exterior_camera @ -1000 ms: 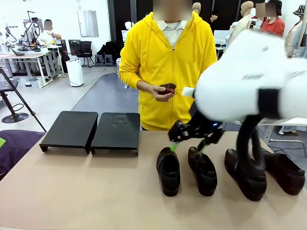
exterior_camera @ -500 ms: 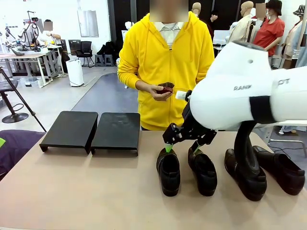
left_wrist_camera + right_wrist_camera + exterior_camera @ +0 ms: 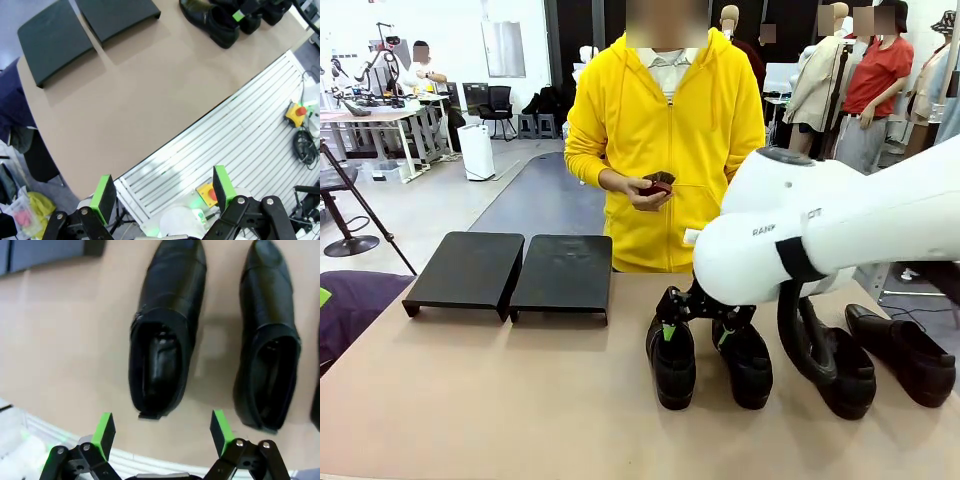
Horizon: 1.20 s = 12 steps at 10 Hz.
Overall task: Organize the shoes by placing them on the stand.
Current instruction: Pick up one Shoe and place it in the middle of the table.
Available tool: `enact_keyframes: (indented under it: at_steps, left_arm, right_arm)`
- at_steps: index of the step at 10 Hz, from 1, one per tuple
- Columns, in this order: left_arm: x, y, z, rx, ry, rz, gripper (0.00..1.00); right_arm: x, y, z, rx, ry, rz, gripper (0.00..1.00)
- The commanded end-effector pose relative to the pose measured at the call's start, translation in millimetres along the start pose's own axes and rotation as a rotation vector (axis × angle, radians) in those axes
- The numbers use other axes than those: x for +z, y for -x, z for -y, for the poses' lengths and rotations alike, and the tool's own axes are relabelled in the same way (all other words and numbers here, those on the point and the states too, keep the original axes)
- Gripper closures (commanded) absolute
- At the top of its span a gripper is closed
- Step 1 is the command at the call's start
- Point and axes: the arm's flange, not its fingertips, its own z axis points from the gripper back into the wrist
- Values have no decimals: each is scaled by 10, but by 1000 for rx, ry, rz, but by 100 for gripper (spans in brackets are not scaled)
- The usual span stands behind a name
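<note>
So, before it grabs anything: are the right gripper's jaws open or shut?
Open. The right wrist view shows the green pads of the right gripper wide apart, over the heel of the shoe nearest the stand.

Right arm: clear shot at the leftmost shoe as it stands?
Probably yes. The right gripper is open over the leftmost shoe, its heel lined up between the fingers, nothing in between. The neighbouring shoe sits close, so one finger has little room.

stand (image 3: 565, 265) left, shoes (image 3: 672, 362) in row right
</note>
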Motion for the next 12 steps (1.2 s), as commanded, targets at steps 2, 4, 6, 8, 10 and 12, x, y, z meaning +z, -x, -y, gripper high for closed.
enact_keyframes:
  at_steps: [2,4,6,8,10,12]
  left_arm:
    - [14,29,-2,-9,0,-3,0]
    - [14,29,-2,-9,0,-3,0]
    - [14,29,-2,-9,0,-3,0]
    - [14,29,-2,-9,0,-3,0]
    - [14,29,-2,-9,0,-3,0]
    - [14,29,-2,-9,0,-3,0]
  right_arm:
    - [-287,-209,-184,-69,92,20,0]
    - [-427,-223,-173,-93,131,34,0]
    - [-557,-250,-169,-86,153,24,0]
    - [-624,-252,-185,-79,161,13,0]
    - [-636,-265,-184,-75,169,14,95]
    - [-629,-271,-187,-74,173,6,100]
